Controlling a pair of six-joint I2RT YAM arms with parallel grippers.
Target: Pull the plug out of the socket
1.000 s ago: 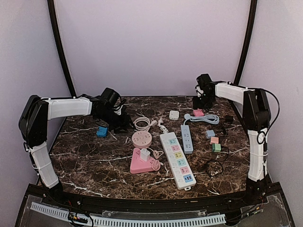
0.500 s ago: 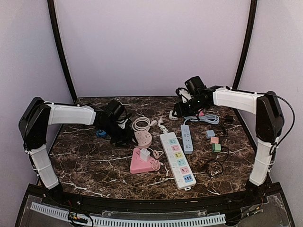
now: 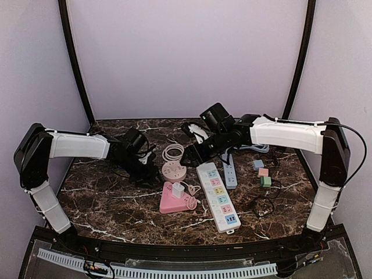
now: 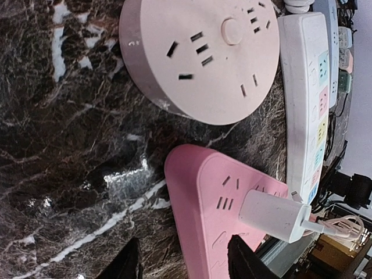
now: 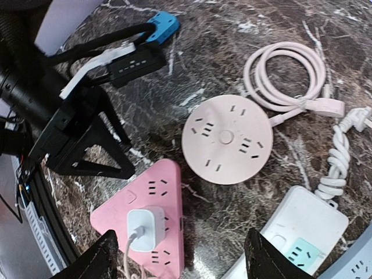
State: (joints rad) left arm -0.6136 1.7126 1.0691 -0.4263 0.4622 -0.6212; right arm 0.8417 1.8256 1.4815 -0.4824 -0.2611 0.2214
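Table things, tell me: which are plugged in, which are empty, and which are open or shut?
white plug: plugged into the pink triangle socket.
round socket: empty.
pink cord: coiled, its end unplugged.
long white strip: empty.
left gripper: open.
right gripper: open.

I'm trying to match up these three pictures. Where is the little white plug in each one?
Top view: the white plug is low in the centre, stuck into the pink triangular socket.
Left wrist view: the plug is at the bottom right, seen sideways.
Right wrist view: the plug is at the bottom, left of centre.
Shared landmark: the round pale pink socket next to the triangle shows in all three views.
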